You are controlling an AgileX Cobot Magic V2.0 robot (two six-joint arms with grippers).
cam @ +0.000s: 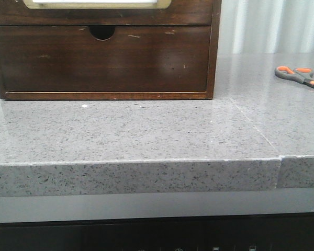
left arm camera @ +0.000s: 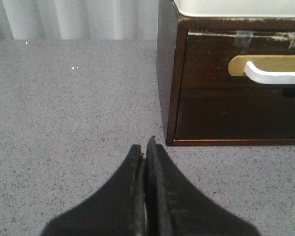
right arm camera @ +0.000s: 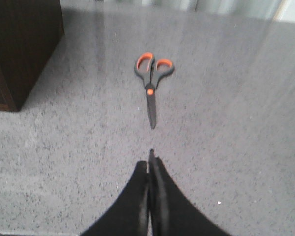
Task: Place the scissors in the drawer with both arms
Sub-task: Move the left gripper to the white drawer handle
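The scissors (cam: 300, 76) lie flat on the grey counter at the far right; in the right wrist view the scissors (right arm camera: 151, 83) lie just ahead of my fingers, blades pointing at them. My right gripper (right arm camera: 150, 158) is shut and empty, a short way from the blade tips. The drawer (left arm camera: 246, 64) with the white, cream-gold-rimmed panel is closed in the wooden cabinet; only its lower edge (cam: 97, 4) shows in the front view. My left gripper (left arm camera: 143, 147) is shut and empty, over the counter near the cabinet's bottom corner.
The wooden cabinet (cam: 214, 52) stands at the back left; its lower plain front (cam: 102, 60) has a semicircular notch. Its dark side (right arm camera: 19, 44) shows in the right wrist view. The counter's front edge (cam: 136, 163) runs across, with a seam at right.
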